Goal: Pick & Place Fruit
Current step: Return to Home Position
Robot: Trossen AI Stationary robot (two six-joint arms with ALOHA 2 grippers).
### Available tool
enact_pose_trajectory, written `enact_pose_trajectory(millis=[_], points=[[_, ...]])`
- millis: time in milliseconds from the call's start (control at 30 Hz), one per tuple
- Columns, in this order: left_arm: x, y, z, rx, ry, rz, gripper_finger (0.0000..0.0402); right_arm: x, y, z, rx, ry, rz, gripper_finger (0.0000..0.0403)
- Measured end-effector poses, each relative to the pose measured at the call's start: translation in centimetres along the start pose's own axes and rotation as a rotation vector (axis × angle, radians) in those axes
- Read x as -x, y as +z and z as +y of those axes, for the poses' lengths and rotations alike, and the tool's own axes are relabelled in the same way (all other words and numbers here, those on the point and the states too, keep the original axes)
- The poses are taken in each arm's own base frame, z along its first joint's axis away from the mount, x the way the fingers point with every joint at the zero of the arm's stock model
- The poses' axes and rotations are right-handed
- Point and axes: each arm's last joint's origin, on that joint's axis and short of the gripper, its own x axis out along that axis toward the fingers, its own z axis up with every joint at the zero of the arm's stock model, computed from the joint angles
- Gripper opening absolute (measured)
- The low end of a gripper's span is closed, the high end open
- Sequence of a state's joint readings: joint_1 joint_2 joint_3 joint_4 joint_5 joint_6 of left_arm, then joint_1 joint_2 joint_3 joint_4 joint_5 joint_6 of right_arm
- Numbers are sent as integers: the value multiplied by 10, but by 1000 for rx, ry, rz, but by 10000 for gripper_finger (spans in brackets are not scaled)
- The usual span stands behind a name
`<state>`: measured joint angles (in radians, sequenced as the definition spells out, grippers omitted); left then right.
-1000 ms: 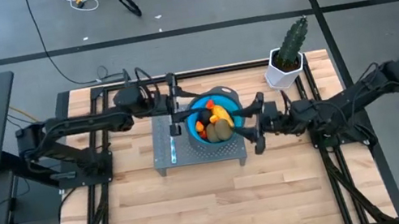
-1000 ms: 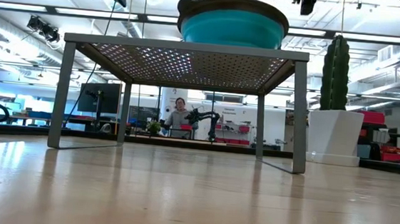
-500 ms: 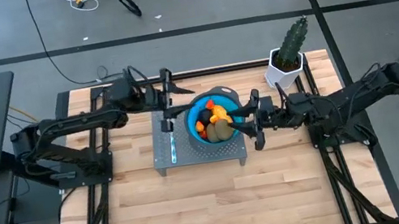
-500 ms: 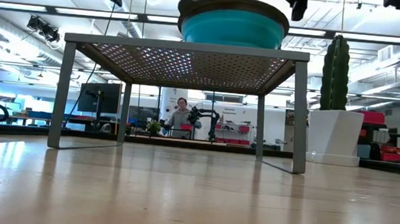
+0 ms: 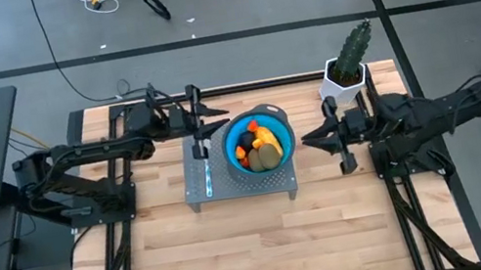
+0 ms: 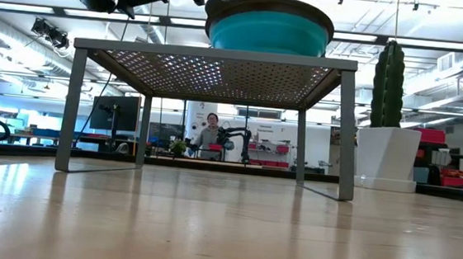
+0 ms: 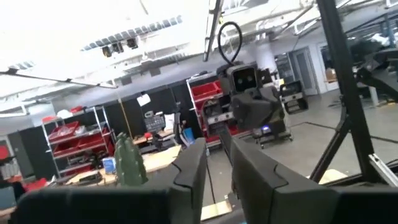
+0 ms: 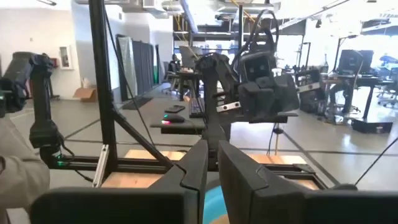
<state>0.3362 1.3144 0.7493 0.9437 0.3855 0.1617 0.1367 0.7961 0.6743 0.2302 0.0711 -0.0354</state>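
Wooden table [image 5: 242, 254], with a grey perforated shelf [image 5: 249, 185] standing mid-table. Left gripper [image 5: 221, 118] hangs over the shelf's rear left corner, just beside the bowl, fingers a little apart with nothing between them. Right gripper [image 5: 308, 141] hovers off the shelf's right edge, near the bowl but clear of it, fingers drawn almost together, empty. Potted cactus [image 5: 348, 66] sits near the table's rear right corner. Round blue bowl [image 5: 287, 139] rests on the shelf top, toward its rear right. The fruit [image 5: 259, 146] is heaped inside the bowl: orange, red, olive-brown and one dark piece. Blue-handled knife [image 5: 208, 174] lies on the shelf left of the bowl.
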Motion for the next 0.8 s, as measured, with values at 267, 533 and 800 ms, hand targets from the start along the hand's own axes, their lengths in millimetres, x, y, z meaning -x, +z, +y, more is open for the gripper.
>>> enact_pose_trajectory(millis=[267,533,800], points=[[21,5,9,66,21,8,50,25,5,-8,14,-35,45,46],[70,29,7,87,93,-49,21,43,7,-12,74,-58,65,46],[126,51,-10,73,174,-148,7,59,13,-17,127,-92,37,46]])
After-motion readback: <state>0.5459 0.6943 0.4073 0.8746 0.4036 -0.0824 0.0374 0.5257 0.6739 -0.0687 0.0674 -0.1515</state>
